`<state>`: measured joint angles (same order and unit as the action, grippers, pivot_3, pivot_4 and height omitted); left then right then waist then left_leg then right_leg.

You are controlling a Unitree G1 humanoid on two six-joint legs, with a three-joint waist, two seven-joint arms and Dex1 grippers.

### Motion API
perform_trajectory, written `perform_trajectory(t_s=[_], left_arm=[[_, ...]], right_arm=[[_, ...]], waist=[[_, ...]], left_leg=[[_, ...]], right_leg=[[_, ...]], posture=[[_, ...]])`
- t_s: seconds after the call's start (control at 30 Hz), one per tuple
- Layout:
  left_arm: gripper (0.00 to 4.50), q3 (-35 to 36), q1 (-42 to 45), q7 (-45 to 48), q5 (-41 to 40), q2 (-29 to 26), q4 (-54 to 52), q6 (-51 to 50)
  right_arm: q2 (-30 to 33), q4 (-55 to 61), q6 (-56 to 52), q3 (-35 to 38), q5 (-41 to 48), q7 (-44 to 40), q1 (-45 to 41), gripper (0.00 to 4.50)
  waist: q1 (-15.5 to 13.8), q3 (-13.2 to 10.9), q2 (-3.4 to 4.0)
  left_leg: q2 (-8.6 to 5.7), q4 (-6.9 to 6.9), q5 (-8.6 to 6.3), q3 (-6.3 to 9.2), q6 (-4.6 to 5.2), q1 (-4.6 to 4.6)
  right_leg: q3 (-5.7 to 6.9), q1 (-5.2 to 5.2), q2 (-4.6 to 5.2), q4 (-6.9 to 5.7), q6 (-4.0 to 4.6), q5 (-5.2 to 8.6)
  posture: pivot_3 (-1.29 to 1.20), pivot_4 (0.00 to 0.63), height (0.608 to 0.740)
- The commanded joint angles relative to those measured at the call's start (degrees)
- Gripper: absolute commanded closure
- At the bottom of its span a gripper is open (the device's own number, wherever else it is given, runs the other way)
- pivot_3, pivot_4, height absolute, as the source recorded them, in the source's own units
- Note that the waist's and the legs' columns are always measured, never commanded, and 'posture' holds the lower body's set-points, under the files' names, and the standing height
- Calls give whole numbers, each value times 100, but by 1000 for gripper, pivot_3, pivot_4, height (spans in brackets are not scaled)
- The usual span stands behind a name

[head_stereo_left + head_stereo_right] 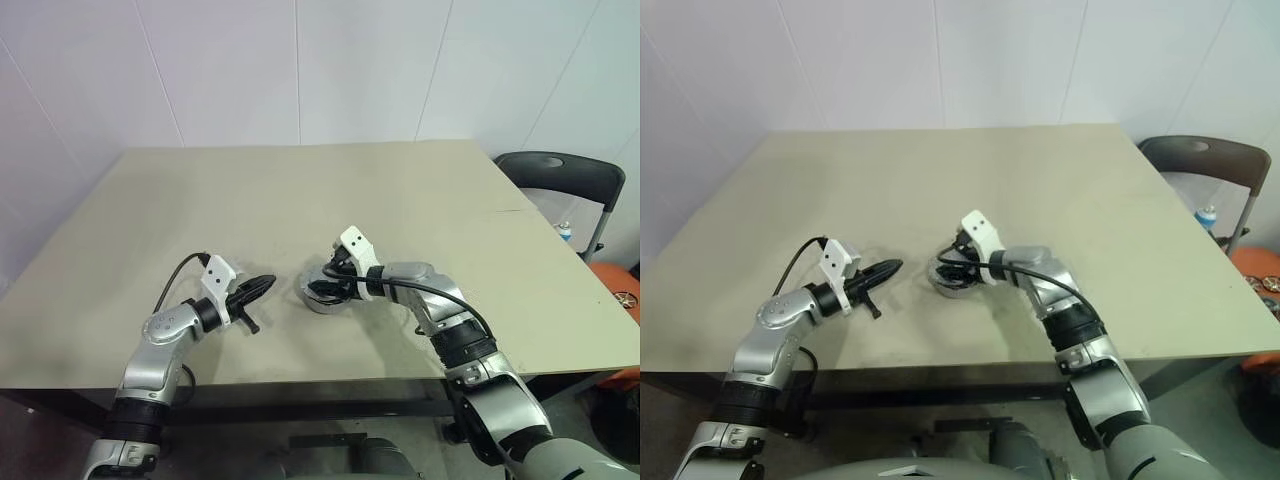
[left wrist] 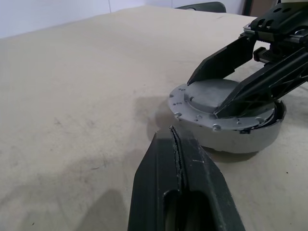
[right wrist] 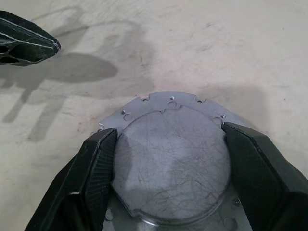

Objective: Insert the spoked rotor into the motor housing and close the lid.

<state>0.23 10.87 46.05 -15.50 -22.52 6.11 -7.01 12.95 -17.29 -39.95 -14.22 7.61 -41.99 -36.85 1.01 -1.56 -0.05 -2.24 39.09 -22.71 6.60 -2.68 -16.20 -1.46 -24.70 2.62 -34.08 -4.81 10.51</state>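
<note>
Right gripper (image 3: 168, 178) has its fingers (image 3: 98, 168) spread wide, one on each side of the raised round centre of the lid (image 3: 171, 163). They sit right up against its edges, so I read that as a grip on the lid, or at least a squeeze to seat it (hard to say how much force is on it). The lid is lying flat on top of the motor housing (image 2: 240, 139), its flange with the little screw holes overhanging the pale housing wall a bit. I can't spot the spoked rotor anywhere; my guess is it's already inside under the lid, but that's a guess.

Left gripper (image 2: 179, 159) has its fingers pressed together with nothing between them, hovering low over the bench (image 1: 250, 200), just beside the housing and not touching it.

So the step looks like the final close. How I'd do it well:

- Keep the right fingers centred on the raised part so the push goes straight down, not off to one side.
- In the left wrist view the flange looks slightly offset from the housing rim, so nudge it concentric before pressing.
- The housing sits loose on the bench and could slide, so that closed left gripper could brace the near wall.
- Release straight up so the lid doesn't get dragged back off.
</note>
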Motion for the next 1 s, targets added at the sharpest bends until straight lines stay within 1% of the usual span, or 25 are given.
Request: perform_trajectory(t_s=[0.03,0.13,0.3,0.43,0.6,1.0], left_arm=[[4500,25,62,-5,-1,-34,-86,111],[4500,23,59,1,-1,-41,-88,108],[4500,20,46,6,-7,-41,-111,101],[4500,32,30,14,-31,-46,-155,89],[4500,62,-4,124,-150,-72,-250,33],[4500,43,-71,375,-250,-207,-452,-102]], right_arm=[[48,69,-172,-160,51,-223,59,1425],[148,269,-395,-131,257,-540,86,1425],[267,373,-456,-128,290,-683,40,1425],[412,263,-143,-349,-60,-575,6,1425],[482,226,31,-530,-246,-582,42,1425],[670,276,-152,-739,-285,-853,135,1425]], waist=[[-1,0,0],[-6,0,0],[-4,-1,1],[-13,-1,1],[-16,0,1],[-22,0,1]], left_leg=[[0,0,0,0,0,0],[0,0,0,1,0,1],[0,-2,-1,0,1,-5],[0,-2,-1,0,1,-8],[0,-2,-1,0,1,-7],[0,-2,-1,0,1,-4]], right_leg=[[0,0,0,0,0,0],[0,1,-1,0,0,0],[0,-3,0,7,0,0],[0,-6,1,7,0,0],[1,-6,1,5,0,0],[1,-1,1,6,0,1]], posture=[[0,0,740],[0,0,740],[0,0,740],[0,0,740],[0,0,740],[0,0,740]])
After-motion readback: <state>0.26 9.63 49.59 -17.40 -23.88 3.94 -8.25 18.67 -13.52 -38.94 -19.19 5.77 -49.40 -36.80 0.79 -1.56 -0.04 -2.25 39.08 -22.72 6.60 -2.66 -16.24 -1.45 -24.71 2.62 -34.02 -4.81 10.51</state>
